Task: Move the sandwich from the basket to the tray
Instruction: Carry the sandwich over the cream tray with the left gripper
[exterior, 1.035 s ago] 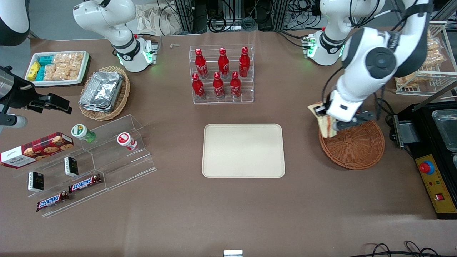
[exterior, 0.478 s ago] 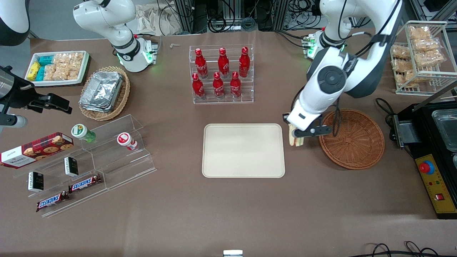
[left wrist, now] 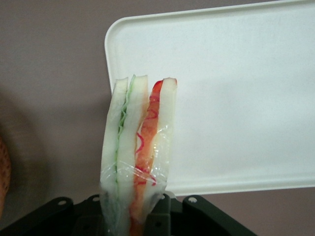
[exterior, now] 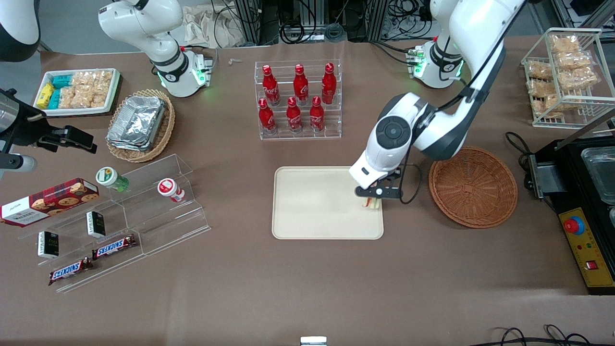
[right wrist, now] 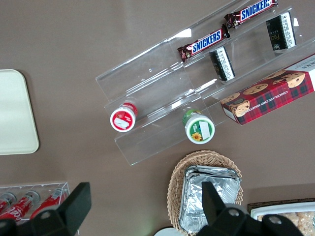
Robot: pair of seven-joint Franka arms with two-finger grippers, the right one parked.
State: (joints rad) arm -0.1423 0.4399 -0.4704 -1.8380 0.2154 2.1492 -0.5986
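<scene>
Nearest to you, the cream tray point(exterior: 317, 206) lies flat on the brown table point(exterior: 307, 278), and your left gripper point(exterior: 372, 201) hangs over the tray's edge toward the working arm's end. It is clamped on the plastic-wrapped sandwich point(left wrist: 138, 152), which stands upright above the tray's corner with its green and red-orange filling edges showing. A little farther from you and toward the working arm's end, the reddish-brown wicker basket point(exterior: 473, 187) sits just beside the tray, apart from the gripper.
</scene>
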